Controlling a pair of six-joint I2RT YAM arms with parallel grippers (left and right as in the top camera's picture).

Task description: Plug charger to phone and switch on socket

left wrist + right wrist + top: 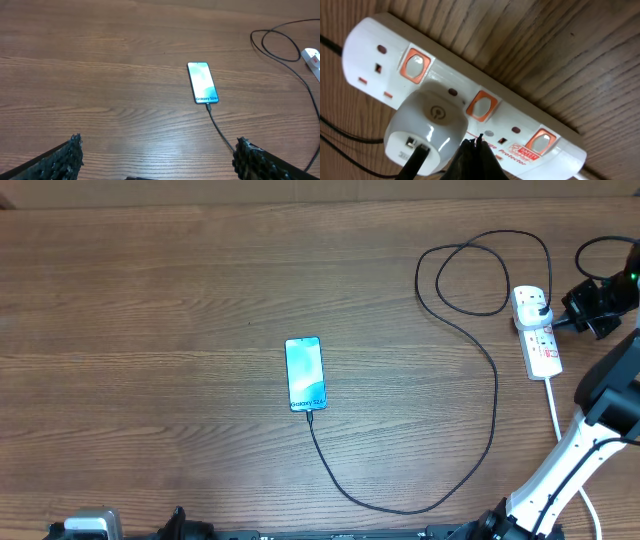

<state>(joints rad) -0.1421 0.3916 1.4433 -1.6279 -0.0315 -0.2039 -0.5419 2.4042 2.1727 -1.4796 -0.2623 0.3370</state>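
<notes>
The phone (305, 373) lies flat mid-table, its teal screen lit, also in the left wrist view (202, 83). The black charger cable (480, 345) is plugged into the phone's near end and runs in a long loop to a white adapter (427, 129) seated in the socket, a white power strip (537, 330) at the far right. My right gripper (476, 150) is shut, its tips just over the strip (520, 120) next to the adapter, near the middle orange switch (481, 106). My left gripper (157, 159) is open and empty, high above the near edge.
The strip's thick white cord (555, 415) runs toward the near right, past the right arm's white base (560, 470). Bare wooden tabletop (150, 330) spreads to the left of the phone.
</notes>
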